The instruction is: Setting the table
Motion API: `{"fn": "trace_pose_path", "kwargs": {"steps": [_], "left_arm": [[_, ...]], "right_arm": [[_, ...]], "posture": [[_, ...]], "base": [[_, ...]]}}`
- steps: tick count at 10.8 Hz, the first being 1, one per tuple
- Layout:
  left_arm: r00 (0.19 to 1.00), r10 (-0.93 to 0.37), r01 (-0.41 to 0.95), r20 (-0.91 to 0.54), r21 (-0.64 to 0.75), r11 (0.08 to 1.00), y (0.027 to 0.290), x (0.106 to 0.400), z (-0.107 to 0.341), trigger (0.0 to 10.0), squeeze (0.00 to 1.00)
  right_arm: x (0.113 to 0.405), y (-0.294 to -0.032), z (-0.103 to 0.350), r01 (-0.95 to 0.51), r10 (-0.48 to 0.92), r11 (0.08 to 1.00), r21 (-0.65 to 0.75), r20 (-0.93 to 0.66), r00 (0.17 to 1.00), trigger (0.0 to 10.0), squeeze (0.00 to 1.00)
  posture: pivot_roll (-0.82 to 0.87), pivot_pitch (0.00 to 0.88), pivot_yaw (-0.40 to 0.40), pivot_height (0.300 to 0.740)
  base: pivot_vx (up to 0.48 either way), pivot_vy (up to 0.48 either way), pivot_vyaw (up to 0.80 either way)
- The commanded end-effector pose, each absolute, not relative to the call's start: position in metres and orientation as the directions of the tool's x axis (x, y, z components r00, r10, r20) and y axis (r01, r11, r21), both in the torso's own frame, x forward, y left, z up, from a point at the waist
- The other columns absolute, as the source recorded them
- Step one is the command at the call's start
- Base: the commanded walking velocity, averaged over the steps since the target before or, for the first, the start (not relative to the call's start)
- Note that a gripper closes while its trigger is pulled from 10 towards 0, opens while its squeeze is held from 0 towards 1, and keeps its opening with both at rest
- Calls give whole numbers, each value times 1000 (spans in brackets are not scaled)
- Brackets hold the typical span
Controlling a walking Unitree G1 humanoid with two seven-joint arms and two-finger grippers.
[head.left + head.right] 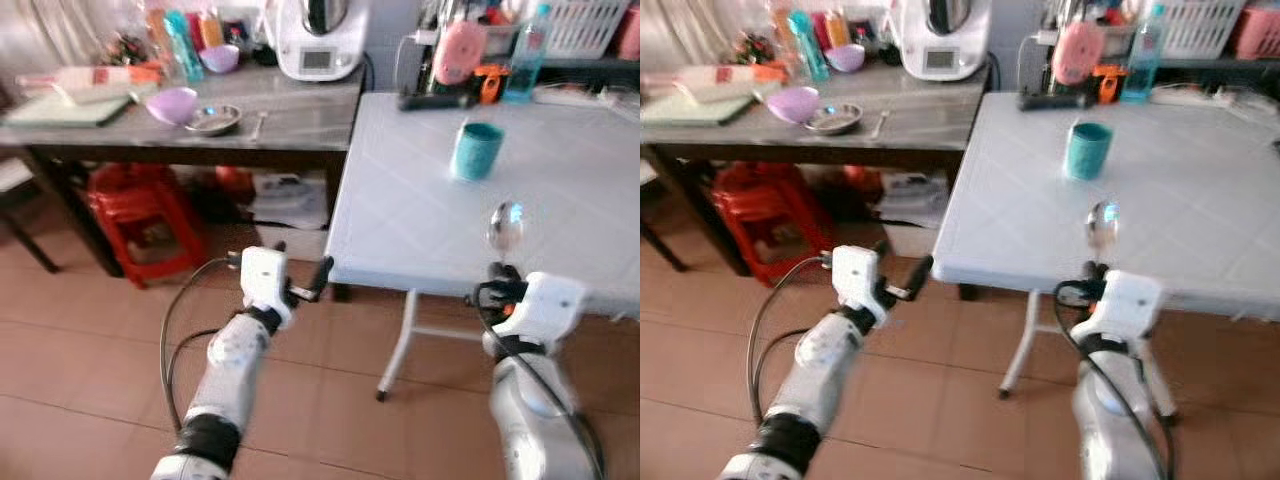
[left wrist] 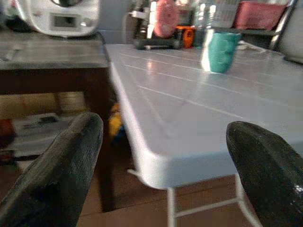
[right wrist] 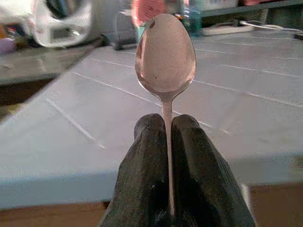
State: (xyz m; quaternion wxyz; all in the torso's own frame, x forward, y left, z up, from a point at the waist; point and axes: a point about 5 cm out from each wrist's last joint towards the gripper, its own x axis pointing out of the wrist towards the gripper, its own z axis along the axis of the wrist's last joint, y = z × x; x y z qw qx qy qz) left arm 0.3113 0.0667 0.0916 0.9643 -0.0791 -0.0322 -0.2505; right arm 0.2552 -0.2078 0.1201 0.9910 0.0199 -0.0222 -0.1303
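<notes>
My right gripper point(image 1: 497, 270) is shut on a metal spoon point(image 1: 504, 227), whose bowl points out over the near edge of the white table point(image 1: 420, 215). In the right wrist view the spoon point(image 3: 165, 52) stands straight up between the fingers point(image 3: 147, 165). A teal cup point(image 1: 475, 150) stands upright further back on the table. My left gripper point(image 1: 318, 280) is open and holds nothing, at the table's near left corner; its fingers point(image 2: 61, 161) frame that corner point(image 2: 161, 161) in the left wrist view.
A dark side table point(image 1: 290, 120) on the left carries a purple bowl point(image 1: 172, 103), a metal dish point(image 1: 213, 119) and a white appliance point(image 1: 318, 40). A red stool point(image 1: 140, 215) stands beneath it. Bottles and a basket point(image 1: 580, 25) crowd the white table's back edge.
</notes>
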Motion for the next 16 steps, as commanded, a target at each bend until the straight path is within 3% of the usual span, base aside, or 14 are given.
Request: {"fn": "trace_pose_path", "kwargs": {"steps": [1, 6, 9, 16], "left_arm": [[872, -479, 488, 101, -109, 866, 72, 313, 93, 10000, 0], [869, -484, 494, 107, -107, 863, 69, 313, 94, 10000, 0], [869, -481, 494, 119, -131, 860, 71, 315, 97, 10000, 0], [848, -515, 529, 124, -151, 835, 66, 313, 96, 10000, 0]], "right_arm": [[258, -205, 125, 255, -259, 964, 68, 61, 964, 10000, 0], [260, -202, 123, 245, -249, 966, 79, 56, 967, 10000, 0], [260, -202, 123, 239, -243, 968, 73, 61, 968, 10000, 0], [259, -202, 124, 238, -242, 969, 61, 71, 968, 10000, 0]], "posture": [[-92, 0, 86, 740], [-85, 0, 82, 740], [-89, 0, 81, 740], [-94, 0, 87, 740]], "base": [[0, 352, 0], [0, 358, -119], [0, 0, 0], [319, 0, 0]]}}
